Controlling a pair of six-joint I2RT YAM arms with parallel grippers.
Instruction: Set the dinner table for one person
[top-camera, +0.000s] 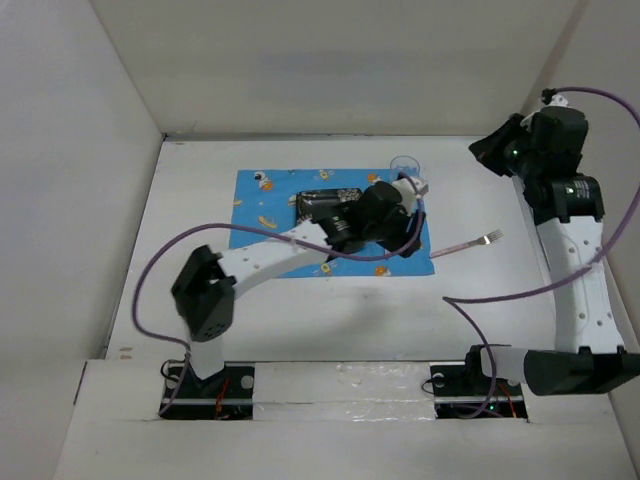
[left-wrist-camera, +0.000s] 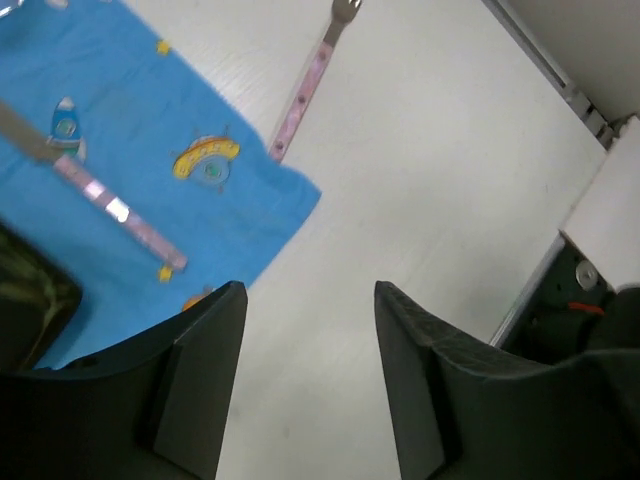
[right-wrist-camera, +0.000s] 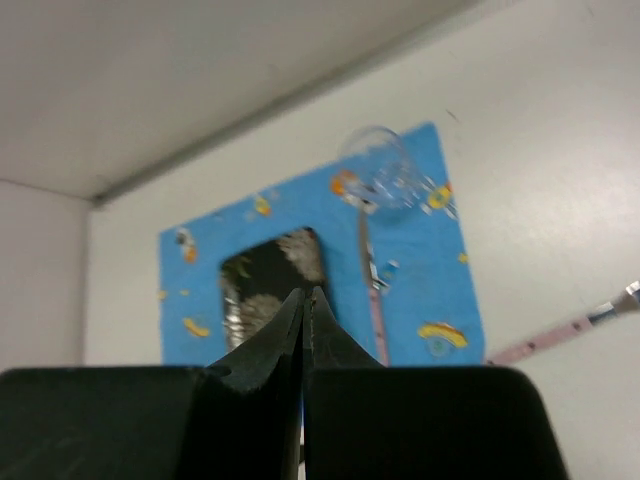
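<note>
Okay, the dinner table (top-camera: 350, 320) is the white top spread under everything, and the piece I'm watching on it is the fork (top-camera: 465, 243). It lies on the bare white just off the right side of the blue mat (top-camera: 265, 210).

In the left wrist view the left gripper (left-wrist-camera: 310, 290) hovers with its fingers spread wide and nothing between them. It sits over the mat's near right corner, and the fork lies ahead of it, a touch to the left of the gap.

The fork's long axis runs away from me in that view. The handle end sits right at the mat's edge and the tines point outward, toward the right side of the table. I judge the jaws will need to straddle the handle crosswise.

The right gripper (right-wrist-camera: 305, 300) is pressed together on nothing, and its arm is folded high at the far right. The left arm is clearly nearer, so I reckon this one's for the left.

Now the count:
- One fork.
- One other pink-handled utensil (left-wrist-camera: 110, 210) on the mat, which looks like a knife, though I can't be sure.
- One dark plate (top-camera: 315, 203).
- One clear glass (top-camera: 405, 165) at the mat's far right corner.
- One mat.
</note>
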